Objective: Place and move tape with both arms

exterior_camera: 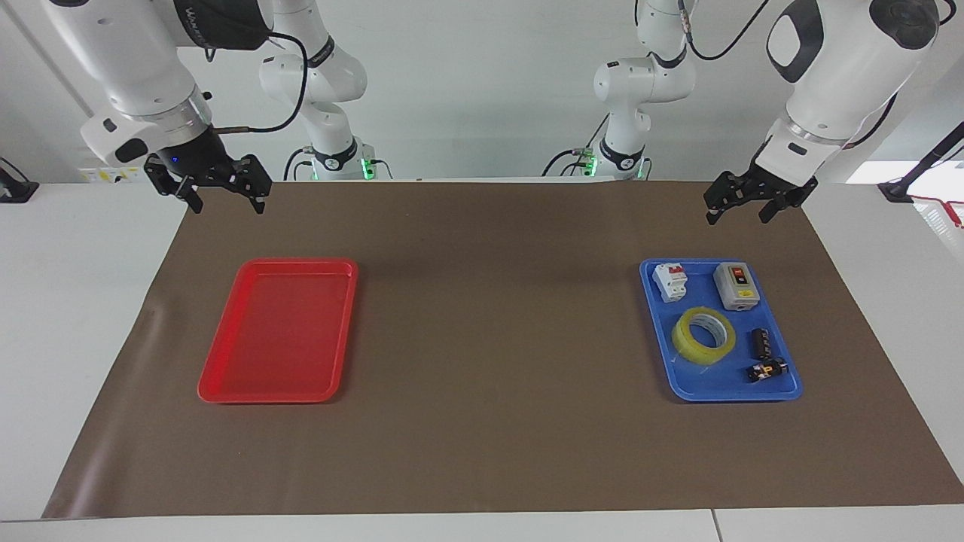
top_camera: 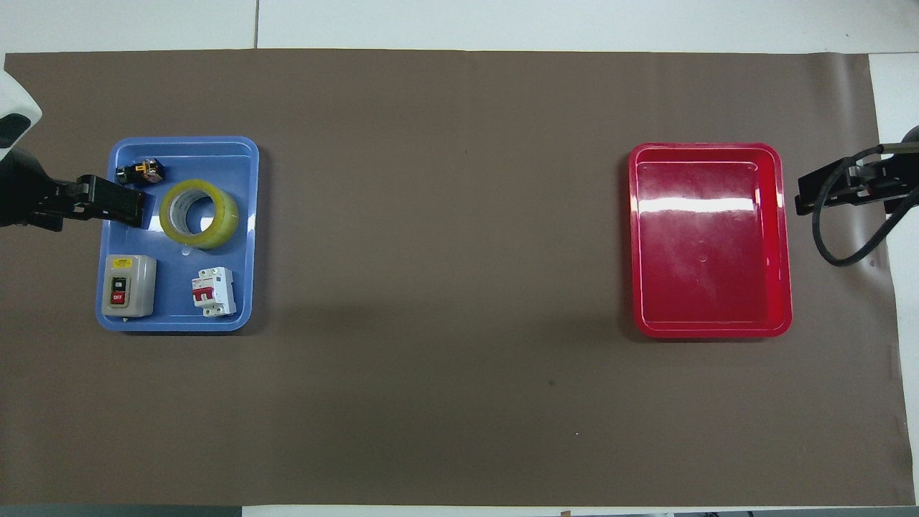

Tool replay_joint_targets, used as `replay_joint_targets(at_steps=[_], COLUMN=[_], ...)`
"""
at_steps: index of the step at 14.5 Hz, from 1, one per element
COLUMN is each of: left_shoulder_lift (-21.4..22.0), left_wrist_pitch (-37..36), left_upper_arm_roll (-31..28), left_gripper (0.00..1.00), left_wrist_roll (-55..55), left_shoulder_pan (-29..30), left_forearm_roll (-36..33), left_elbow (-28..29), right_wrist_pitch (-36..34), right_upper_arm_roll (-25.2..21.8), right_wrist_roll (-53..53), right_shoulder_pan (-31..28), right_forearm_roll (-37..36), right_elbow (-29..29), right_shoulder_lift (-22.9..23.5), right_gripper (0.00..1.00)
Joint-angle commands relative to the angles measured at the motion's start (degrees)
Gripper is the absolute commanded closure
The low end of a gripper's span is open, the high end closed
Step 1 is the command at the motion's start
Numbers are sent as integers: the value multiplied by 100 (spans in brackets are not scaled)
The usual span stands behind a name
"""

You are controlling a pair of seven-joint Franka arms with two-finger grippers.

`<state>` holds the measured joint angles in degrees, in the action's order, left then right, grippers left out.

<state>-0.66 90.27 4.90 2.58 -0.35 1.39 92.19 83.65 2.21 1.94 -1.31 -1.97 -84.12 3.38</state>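
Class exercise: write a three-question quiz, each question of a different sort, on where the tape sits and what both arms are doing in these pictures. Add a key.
1. True or false: the tape lies in the red tray.
2. Which gripper hangs at the blue tray's end: (a) left gripper (b) right gripper?
3. Fill in: both grippers' jaws stand ____.

Key: 1 false, it lies in the blue tray. 2 a. 3 open, holding nothing.
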Motion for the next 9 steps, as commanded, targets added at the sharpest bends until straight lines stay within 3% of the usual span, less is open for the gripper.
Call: replay_joint_targets(at_steps=[1, 9], left_shoulder_lift=[31, 40], left_wrist_pitch=[87, 131], left_upper_arm_roll=[-33, -33], left_gripper=[0, 0], left_wrist_roll=[24, 24], left_shoulder_pan=[-44, -44], left_forearm_roll=[-60, -60], left_elbow=[-43, -44], right_wrist_pitch=[72, 81], right_upper_arm_roll=[34, 34], right_wrist_roll=[-133, -133], right_shoulder_pan=[-45, -44], right_forearm_roll=[-14, -5], right_elbow=[-34, -52], right_shoulder_lift=[-21, -30], right_gripper=[0, 0])
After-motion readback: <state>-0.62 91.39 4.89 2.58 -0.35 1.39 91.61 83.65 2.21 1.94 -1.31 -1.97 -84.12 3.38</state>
